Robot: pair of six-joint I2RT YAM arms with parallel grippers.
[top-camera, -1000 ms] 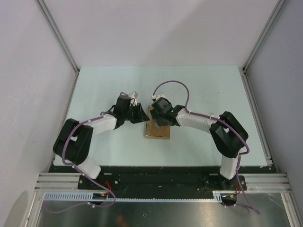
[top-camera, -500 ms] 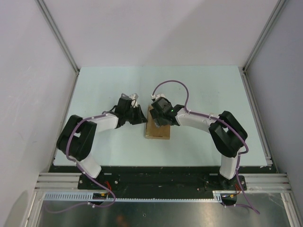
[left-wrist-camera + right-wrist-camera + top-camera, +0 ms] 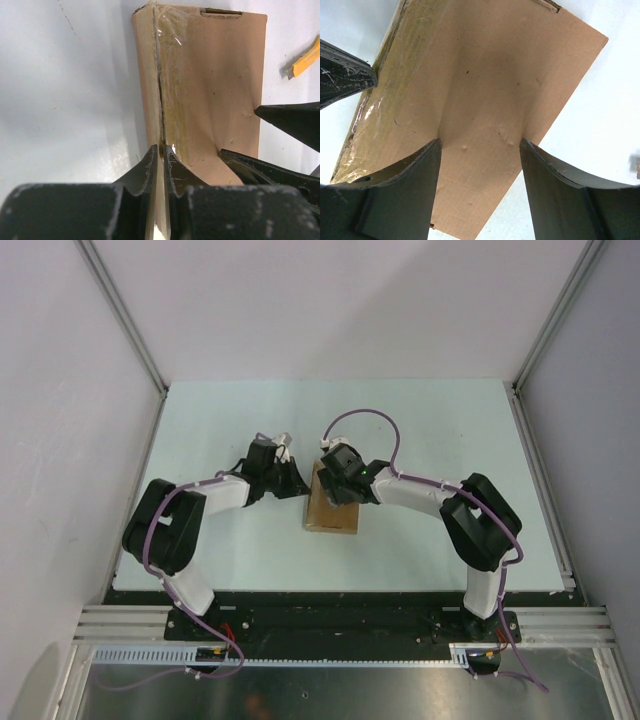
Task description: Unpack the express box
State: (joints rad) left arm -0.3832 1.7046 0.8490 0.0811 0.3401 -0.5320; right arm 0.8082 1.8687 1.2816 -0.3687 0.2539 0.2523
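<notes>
Left gripper (image 3: 161,149) pinches down narrow on the box (image 3: 215,85), at its taped left edge. Right gripper (image 3: 480,142) stays wide, pinning the top. Prying open looks next.

The left arm (image 3: 210,502) reaches forward and inward from its base, elbow folded out to its own side, and the right arm (image 3: 425,497) mirrors it, so the two wrists nearly meet. The left gripper (image 3: 160,148) has its jaws almost together, with a thin edge of the express box (image 3: 215,90) pinched between the fingertips. Just to its right, the right gripper (image 3: 480,142) points down with jaws spread wide, both fingertips set on the box's top face
</notes>
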